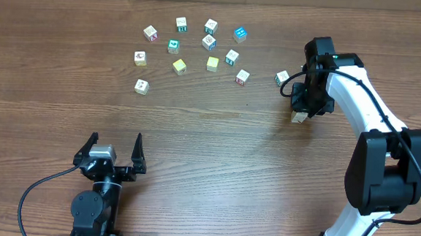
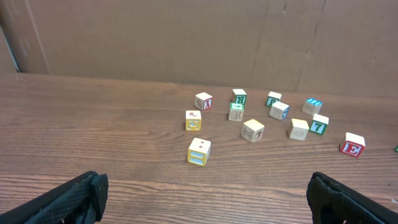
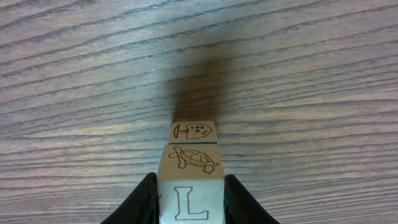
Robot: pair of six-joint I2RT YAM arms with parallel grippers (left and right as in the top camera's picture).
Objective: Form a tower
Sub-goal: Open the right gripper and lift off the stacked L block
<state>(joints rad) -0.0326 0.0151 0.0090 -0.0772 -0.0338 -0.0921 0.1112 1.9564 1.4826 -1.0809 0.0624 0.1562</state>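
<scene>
Wooden cubes of the tower [image 3: 193, 155] were found at the right side of the table [image 1: 215, 169], well apart from the loose cubes [image 1: 209, 42]. Its L cube [image 3: 189, 205] was clamped by the right gripper [image 3: 189, 183]. The left gripper [image 1: 115, 150] was held open, idle. A slow, straight-up release was judged necessary so that alignment would be kept.

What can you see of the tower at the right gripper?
The tower is a narrow column of pale wooden cubes with brown line drawings: an L nearest the wrist camera, then a turtle, then a plant-like picture, with a teal line between the last two. The right gripper is shut on its L end from both sides. The far end seems to rest on the table.
</scene>
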